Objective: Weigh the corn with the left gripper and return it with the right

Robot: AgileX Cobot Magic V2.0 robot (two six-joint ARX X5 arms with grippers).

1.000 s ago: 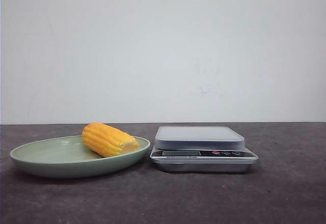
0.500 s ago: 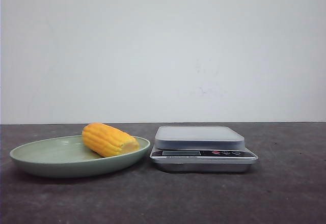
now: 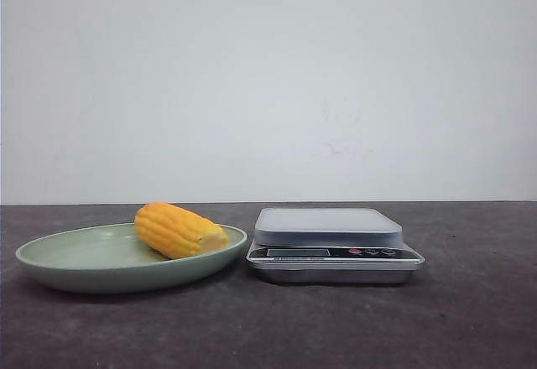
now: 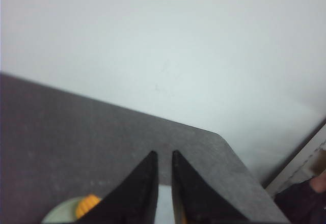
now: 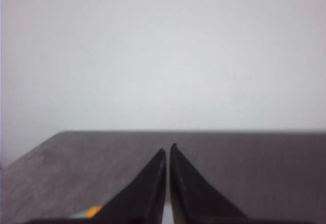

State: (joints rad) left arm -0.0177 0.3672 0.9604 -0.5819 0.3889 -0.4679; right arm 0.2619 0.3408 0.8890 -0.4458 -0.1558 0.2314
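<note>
A dark grey table (image 3: 470,319) is carrying two things, both sitting toward its far edge. A shallow pale green plate (image 3: 75,268) is resting on the left side, and a silver kitchen scale (image 3: 336,256) is sitting just beside it near the middle, its display facing the near edge. The two are standing apart by a narrow gap.

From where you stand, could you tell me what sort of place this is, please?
Probably a lab test bench, not a kitchen: a bare dark grey tabletop against a plain white wall, holding only a silver digital kitchen scale and a pale green round plate with a yellow corn cob on it.
</note>
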